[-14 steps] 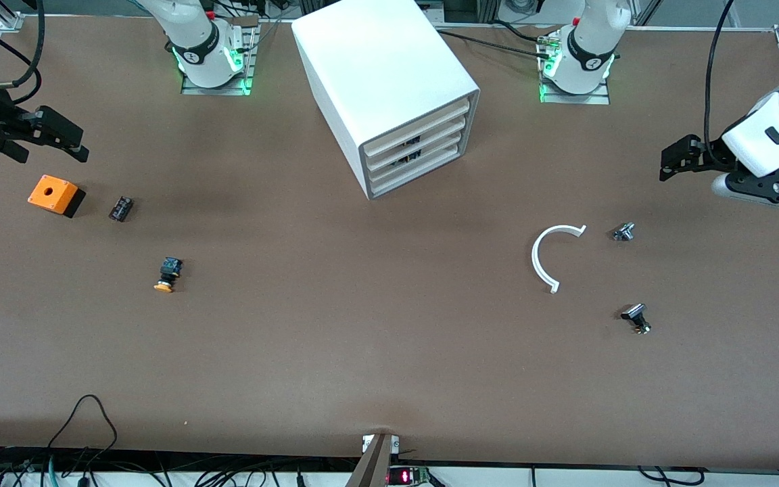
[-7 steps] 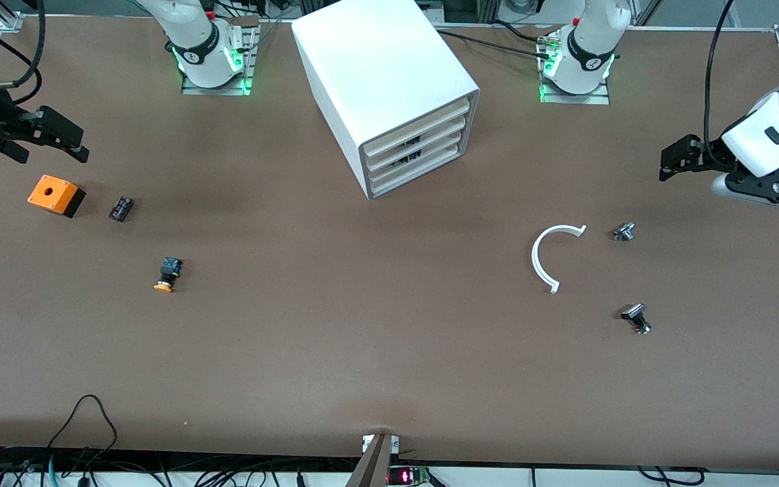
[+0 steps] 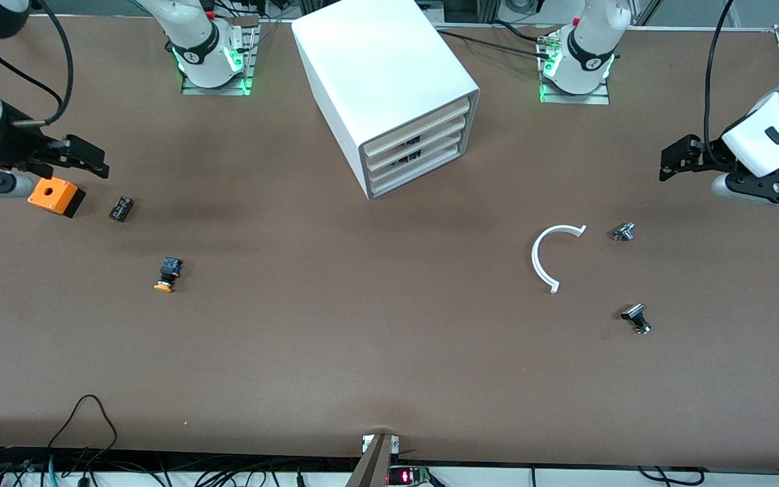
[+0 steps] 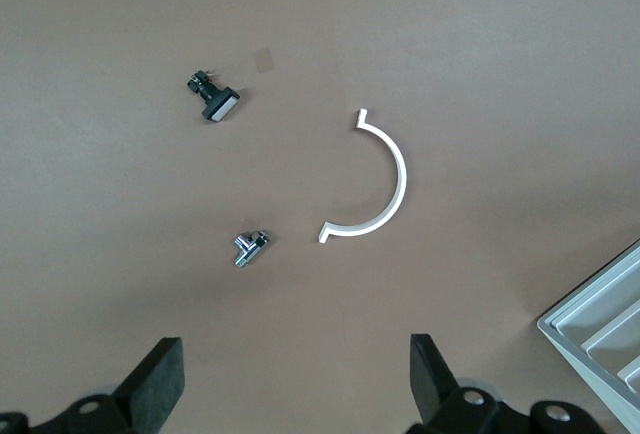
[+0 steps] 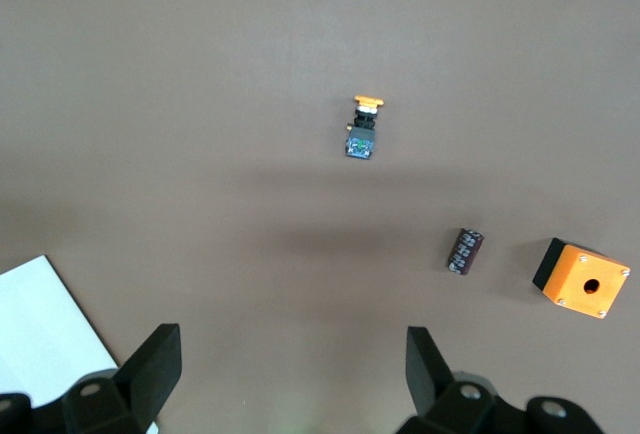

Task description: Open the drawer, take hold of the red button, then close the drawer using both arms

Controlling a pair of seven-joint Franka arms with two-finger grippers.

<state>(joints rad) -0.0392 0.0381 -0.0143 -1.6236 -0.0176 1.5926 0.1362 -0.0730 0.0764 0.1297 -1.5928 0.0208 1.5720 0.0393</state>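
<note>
The white cabinet point(image 3: 389, 88) stands at the table's middle, near the arms' bases, with four drawers point(image 3: 416, 152), all shut. The red-capped button is out of view. My right gripper point(image 3: 88, 159) is open and empty, over the table at the right arm's end, just above the orange box point(image 3: 55, 195). In the right wrist view its jaws point(image 5: 295, 369) stand wide apart over bare table. My left gripper point(image 3: 677, 159) is open and empty, over the left arm's end. In the left wrist view its jaws point(image 4: 297, 379) are wide apart, and the cabinet's corner point(image 4: 600, 329) shows.
An orange-capped button point(image 3: 168, 274) and a small black part point(image 3: 120, 208) lie near the orange box. A white arc point(image 3: 552, 253), a small metal part point(image 3: 623, 232) and a black part point(image 3: 635, 318) lie toward the left arm's end.
My right gripper has moved a little toward the cabinet and now partly covers the orange box's edge. The left arm has not moved. The drawers stay shut.
</note>
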